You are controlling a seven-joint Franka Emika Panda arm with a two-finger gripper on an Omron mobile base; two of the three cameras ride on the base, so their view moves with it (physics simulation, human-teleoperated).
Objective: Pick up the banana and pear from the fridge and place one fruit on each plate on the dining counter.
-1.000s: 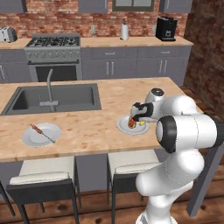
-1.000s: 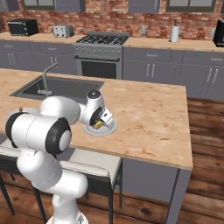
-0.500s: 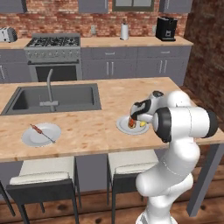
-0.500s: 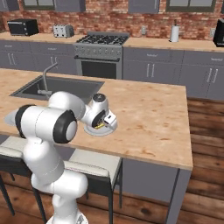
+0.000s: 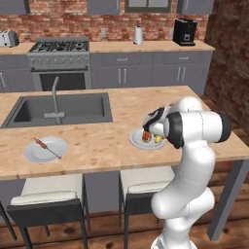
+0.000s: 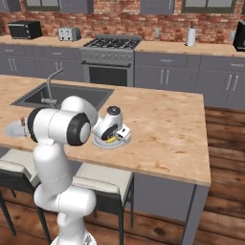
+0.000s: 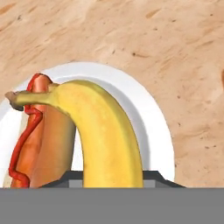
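The fingers (image 7: 113,186) are closed on the banana (image 7: 107,135), low over the plate (image 7: 155,127) on the bench (image 5: 97,146). A hot dog (image 7: 41,144) lies there already. Next, I judge: lower, release.

Yellow banana (image 7: 105,131) over white plate (image 7: 148,113)

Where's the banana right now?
The curved yellow banana is over the round white plate on the wood-grain dining counter, right of the sink, beside a hot dog, in the shut gripper.

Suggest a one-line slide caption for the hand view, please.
Gripper holding the banana just above a white plate that already carries a hot dog.
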